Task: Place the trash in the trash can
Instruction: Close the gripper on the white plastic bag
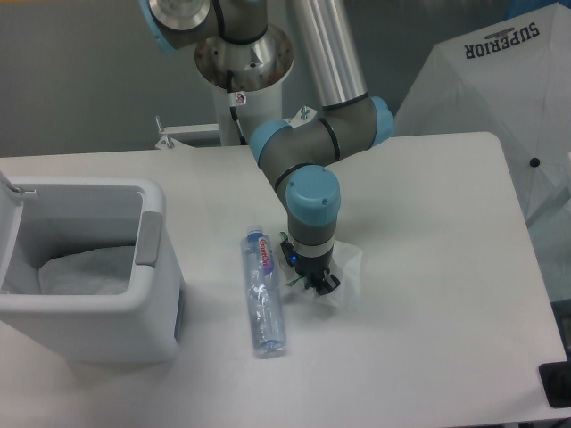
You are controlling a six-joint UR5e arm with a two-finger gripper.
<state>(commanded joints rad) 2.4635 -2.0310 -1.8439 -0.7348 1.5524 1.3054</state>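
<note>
A crumpled white wrapper (343, 272) with green print lies on the table, bunched up under my gripper (312, 283). The fingers look closed on its left part, and the wrapper's edge is pulled in toward them. Just left of it lies a crushed clear bottle (263, 294) with a red-purple label, lengthwise on the table and nudged slightly left. The light grey trash can (147, 267) stands at the left, its lid open and a white liner bag visible inside.
The robot's base (241, 67) stands at the table's back. A white umbrella-like cover (508, 98) marked SUPERIOR sits beyond the right edge. A dark object (555, 383) shows at the lower right corner.
</note>
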